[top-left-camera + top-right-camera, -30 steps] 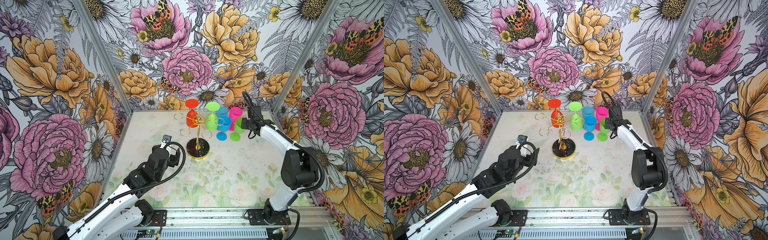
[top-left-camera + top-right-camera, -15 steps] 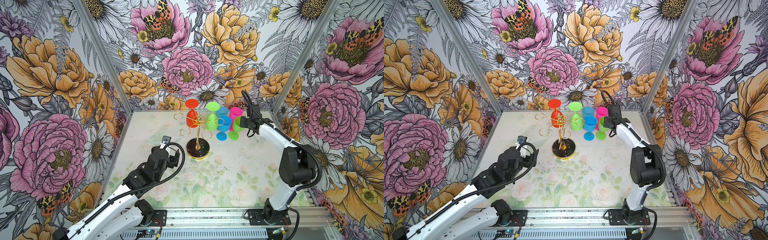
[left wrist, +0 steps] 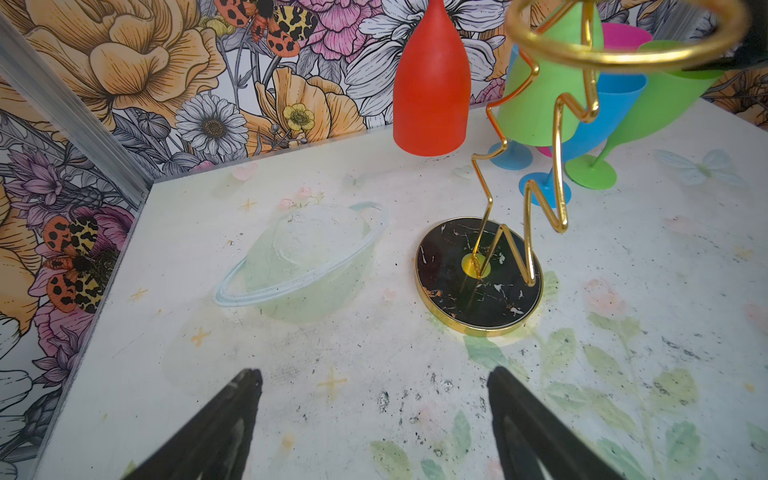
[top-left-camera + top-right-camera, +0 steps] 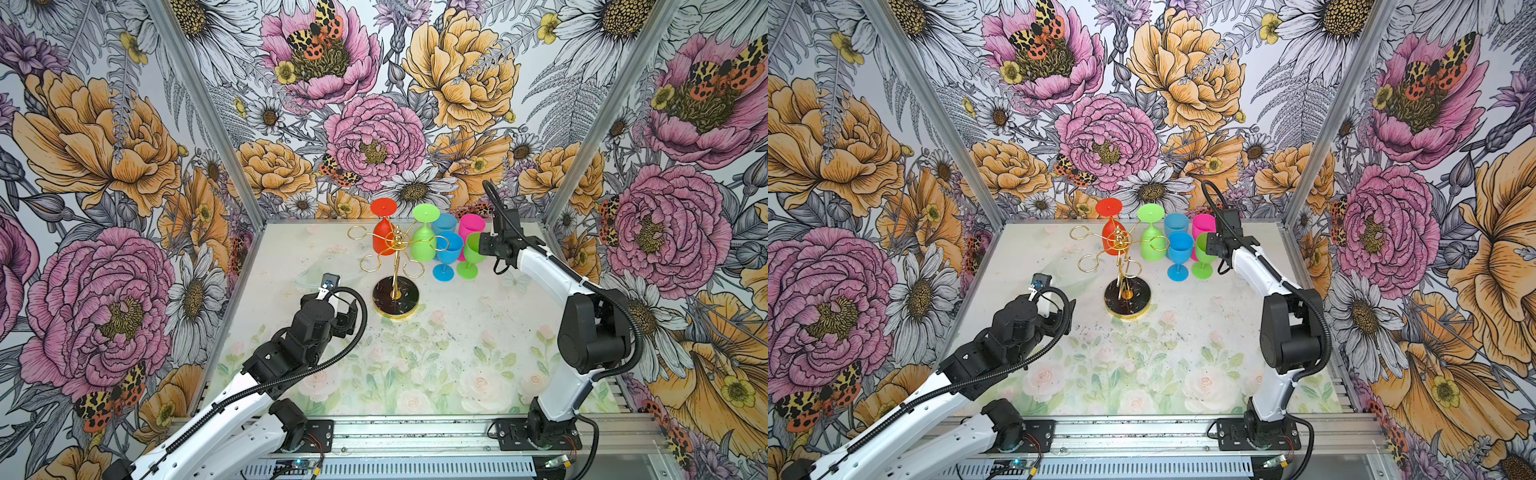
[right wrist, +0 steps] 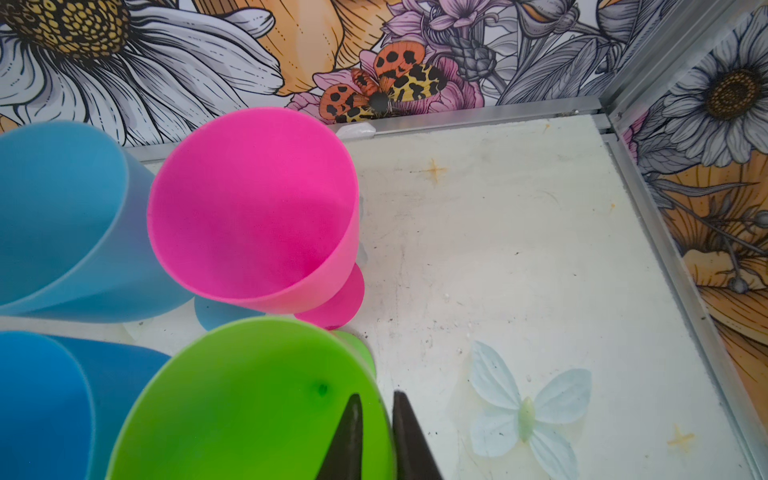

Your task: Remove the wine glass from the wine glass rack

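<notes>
Wine glasses hang from the wine glass rack [image 4: 395, 297] at two loops: a red wine glass [image 4: 383, 239] behind the post and a green wine glass [image 4: 423, 246] behind and right of it. Each hangs upside down, long axis vertical, foot up in its loop, bowl down. We judge the right arm [image 4: 540, 270] nearer the green one, yet upright glasses stand on the bench [image 4: 457, 353] right of the rack, between its jaws and that glass. The right jaws sit astride the rim of the standing green glass [image 5: 249, 395], one finger inside the bowl, one outside, with only a thin gap between them. Whether they pinch the rim or merely flank it we cannot tell. The left jaws are spread wide and empty over bare bench in front and left of the rack's base, with both hanging glasses beyond and above them.
</notes>
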Action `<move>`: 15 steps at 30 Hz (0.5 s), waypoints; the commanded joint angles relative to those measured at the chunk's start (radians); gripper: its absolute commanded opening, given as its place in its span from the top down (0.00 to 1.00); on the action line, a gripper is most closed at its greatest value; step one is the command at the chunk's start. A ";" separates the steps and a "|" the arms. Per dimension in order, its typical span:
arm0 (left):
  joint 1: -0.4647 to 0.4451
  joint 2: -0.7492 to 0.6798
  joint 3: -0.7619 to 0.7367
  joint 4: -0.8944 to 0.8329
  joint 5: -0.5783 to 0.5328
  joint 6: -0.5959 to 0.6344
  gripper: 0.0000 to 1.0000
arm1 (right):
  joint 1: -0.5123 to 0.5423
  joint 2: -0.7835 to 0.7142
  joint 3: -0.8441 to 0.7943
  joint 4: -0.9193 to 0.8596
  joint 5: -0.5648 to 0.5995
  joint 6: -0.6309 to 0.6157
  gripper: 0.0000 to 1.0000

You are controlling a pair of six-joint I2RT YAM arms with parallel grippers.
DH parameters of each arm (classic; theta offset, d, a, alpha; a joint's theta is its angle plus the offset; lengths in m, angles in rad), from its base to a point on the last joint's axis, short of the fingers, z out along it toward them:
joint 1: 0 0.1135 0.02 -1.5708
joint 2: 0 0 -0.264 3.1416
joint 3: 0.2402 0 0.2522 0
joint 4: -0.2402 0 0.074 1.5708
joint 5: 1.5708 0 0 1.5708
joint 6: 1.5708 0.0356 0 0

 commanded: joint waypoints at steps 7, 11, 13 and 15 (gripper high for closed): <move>0.010 -0.014 -0.012 -0.006 0.005 -0.004 0.13 | 0.009 -0.046 0.024 0.004 -0.055 0.043 0.79; 0.011 -0.014 -0.011 -0.007 0.004 -0.003 0.13 | 0.008 -0.058 0.028 -0.004 -0.056 0.053 0.74; 0.009 -0.014 -0.011 -0.006 0.004 -0.002 0.13 | 0.008 -0.064 0.031 -0.010 -0.054 0.055 0.71; 0.009 -0.014 -0.011 -0.007 0.005 -0.001 0.13 | 0.007 -0.070 0.036 -0.017 -0.052 0.057 0.70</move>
